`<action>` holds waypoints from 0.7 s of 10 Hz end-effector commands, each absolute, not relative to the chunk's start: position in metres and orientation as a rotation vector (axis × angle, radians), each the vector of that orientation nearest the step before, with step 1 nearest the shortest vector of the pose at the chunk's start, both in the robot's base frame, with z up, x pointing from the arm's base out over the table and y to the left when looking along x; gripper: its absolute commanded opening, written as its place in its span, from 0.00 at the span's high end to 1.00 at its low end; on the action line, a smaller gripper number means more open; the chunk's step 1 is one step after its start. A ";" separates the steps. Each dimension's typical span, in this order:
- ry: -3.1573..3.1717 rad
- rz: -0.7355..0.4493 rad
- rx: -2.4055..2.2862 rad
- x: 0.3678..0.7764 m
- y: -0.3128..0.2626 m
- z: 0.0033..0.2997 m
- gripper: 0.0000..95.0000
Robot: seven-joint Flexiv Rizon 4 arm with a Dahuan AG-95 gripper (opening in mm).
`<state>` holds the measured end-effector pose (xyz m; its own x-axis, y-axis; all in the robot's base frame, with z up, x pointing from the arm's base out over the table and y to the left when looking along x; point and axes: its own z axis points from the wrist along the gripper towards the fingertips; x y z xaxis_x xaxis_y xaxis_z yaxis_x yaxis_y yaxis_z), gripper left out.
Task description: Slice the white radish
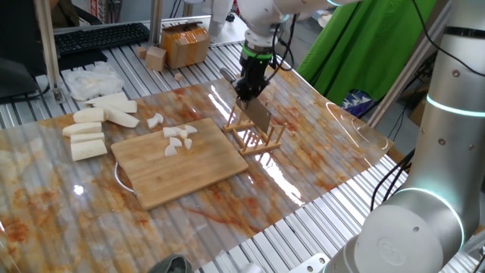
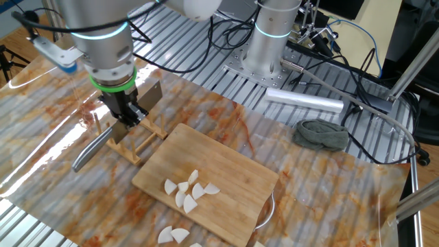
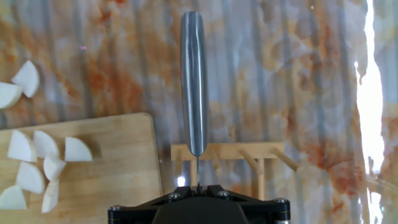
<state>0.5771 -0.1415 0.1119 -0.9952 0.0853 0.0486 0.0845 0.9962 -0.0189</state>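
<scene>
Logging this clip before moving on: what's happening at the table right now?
The arm's tool is over a small wooden rack beside the cutting board, with a knife at the rack, its handle sticking out past it. The white radish lies only partly cut into wedge chunks, most on the board, a few just off it. The tool grips the knife.

Green curtain (image 1: 379,53) behind marbled table (image 1: 318,144)

Matt wooden cutting board (image 1: 182,161), glossy tabletop (image 1: 318,144)
</scene>
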 end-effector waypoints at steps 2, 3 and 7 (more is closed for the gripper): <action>-3.099 0.015 -0.155 0.572 -0.134 0.103 1.00; -3.101 0.015 -0.158 0.570 -0.132 0.101 1.00; -3.122 0.014 -0.136 0.570 -0.135 0.085 1.00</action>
